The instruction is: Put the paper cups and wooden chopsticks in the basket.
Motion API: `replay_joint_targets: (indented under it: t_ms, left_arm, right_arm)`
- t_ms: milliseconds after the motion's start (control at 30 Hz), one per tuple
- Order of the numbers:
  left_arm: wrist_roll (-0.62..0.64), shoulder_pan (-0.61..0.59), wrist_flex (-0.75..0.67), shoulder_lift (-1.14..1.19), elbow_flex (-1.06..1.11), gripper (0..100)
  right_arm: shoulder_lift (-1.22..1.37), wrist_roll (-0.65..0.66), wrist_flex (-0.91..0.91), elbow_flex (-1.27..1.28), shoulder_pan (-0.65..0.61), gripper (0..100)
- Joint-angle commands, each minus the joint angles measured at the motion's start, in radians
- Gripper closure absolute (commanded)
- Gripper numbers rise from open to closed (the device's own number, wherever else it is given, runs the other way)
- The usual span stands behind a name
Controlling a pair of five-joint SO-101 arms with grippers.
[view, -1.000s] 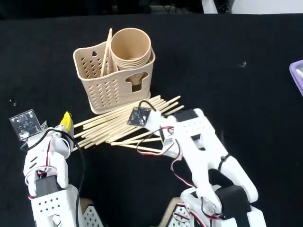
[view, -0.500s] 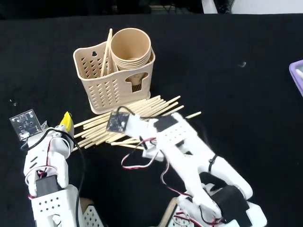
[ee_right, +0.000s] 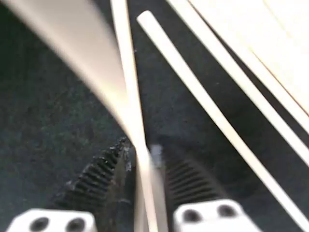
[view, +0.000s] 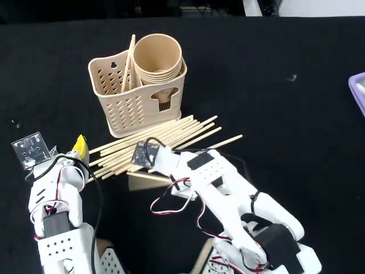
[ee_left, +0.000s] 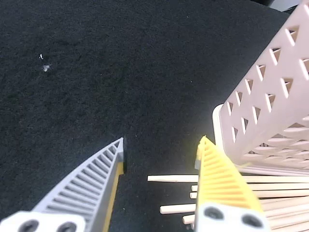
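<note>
Right wrist view: right pincer (ee_right: 142, 151) is narrow, nipped on the held stick (ee_right: 126, 72), whose length runs out ahead of the fingers, roughly in line w/ them (a pale blurred band crosses beside it, can't tell what). Other sticks lie on the desk (ee_right: 43, 96) just beyond, at a slant to it.

High view: right arm (view: 214, 180) sits low over the pile (view: 165, 132), wrist above the pile's near-right part. Basket (view: 134, 111) stands just past the pile, up-desk from that wrist. Cups (view: 158, 54) are already stacked in its right compartment, and 1 upright stick (view: 129, 63) is in the left one. The coming move turns on this: the held stick looks near flat while the basket opens upward, so it prob. needs tipping on end before it goes in. Most of the pile is not yet in.

Left pincer (ee_left: 161, 145) is wide w/ nothing in it, over the desk beside the basket wall and the pile's left ends. It's near too, but the right arm has the stick.

Vs. 1.0 s ago: right wrist has slid left along the pile, the few loose sticks on the pile's near side are disturbed, and 1 stray stick (view: 225, 141) now lies apart at the right end. Left arm is unchanged.
</note>
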Motion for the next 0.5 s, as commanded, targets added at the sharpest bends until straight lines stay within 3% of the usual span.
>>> replay_joint_targets:
  t_ms: [0,467]
  left_arm:
    - [-0.009,-0.002,0.005,-0.005,0.025,76]
    - [-0.009,-0.002,0.005,-0.005,0.025,76]
  right_arm:
    - [-0.008,-0.089,-0.012,-0.021,-0.021,97.6]
    - [-0.010,-0.204,-0.117,0.044,-0.031,98.8]
